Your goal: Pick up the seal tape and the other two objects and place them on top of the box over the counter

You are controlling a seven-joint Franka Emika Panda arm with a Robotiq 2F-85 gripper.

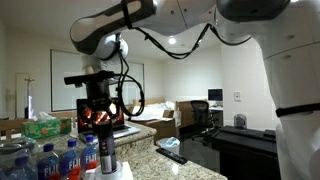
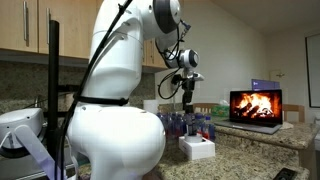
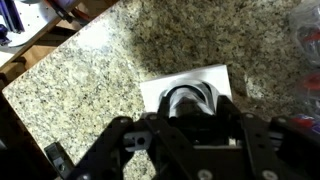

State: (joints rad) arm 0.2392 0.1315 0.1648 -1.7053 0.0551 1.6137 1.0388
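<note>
Item 1. Dark cylinder: upright and centred over the box. The wrist view shows a pale ring around its lower end. I cannot tell whether its base rests on the box's top face.

Item 2. My gripper: directly above the box, pointing straight down, with one jaw on each side of the cylinder's top. I cannot tell whether the jaws grip it or only flank it.

Item 3. Box: lies flat on the counter, with pale rim showing round the cylinder on the sides I can see.

Item 4. Black remote-like item: lies flat on the counter, well apart from the box and near the counter's rounded edge.

Item 5. Water bottles: a cluster just beside the box, which leaves little room on that side.

Item 6. Open room: in the wrist view, bare granite runs from the box to the counter's diagonal edge.

Item 7. Laptop: beyond the box, with its screen showing a fire.

Item 8. Green tissue box: past the bottles from the box.
</note>
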